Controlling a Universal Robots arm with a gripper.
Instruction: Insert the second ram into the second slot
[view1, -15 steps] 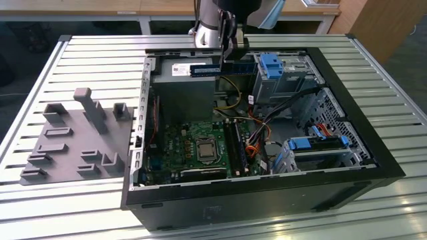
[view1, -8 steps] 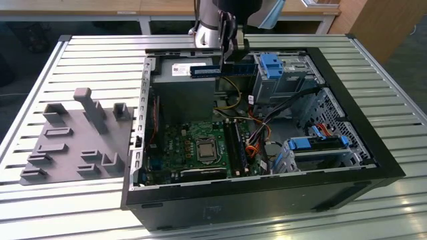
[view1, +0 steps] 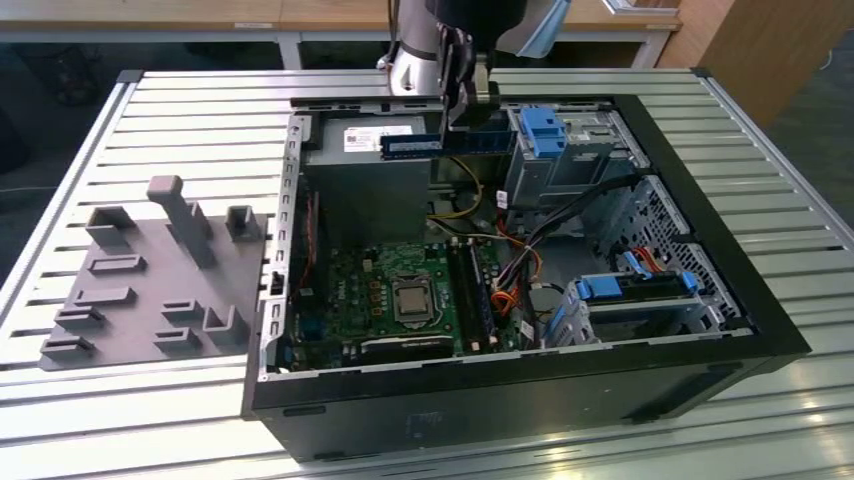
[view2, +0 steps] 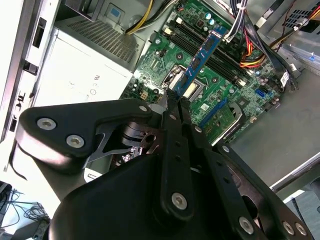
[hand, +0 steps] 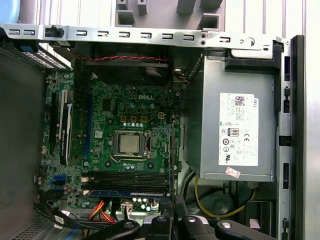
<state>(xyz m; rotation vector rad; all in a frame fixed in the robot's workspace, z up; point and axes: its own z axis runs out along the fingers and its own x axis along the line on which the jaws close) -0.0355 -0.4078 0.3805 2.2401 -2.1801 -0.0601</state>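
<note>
Blue second ram (view2: 202, 57), clamped in fingers (view2: 170, 125) — held above open case (view1: 467, 410)

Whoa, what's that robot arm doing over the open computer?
The robot arm's gripper is pinching a thin blue memory stick, the second ram, by one end. It holds the stick up in the air above the open computer case. The stick is not in a slot yet. The green motherboard, with its long dark slots, lies lower down inside the case.
</note>
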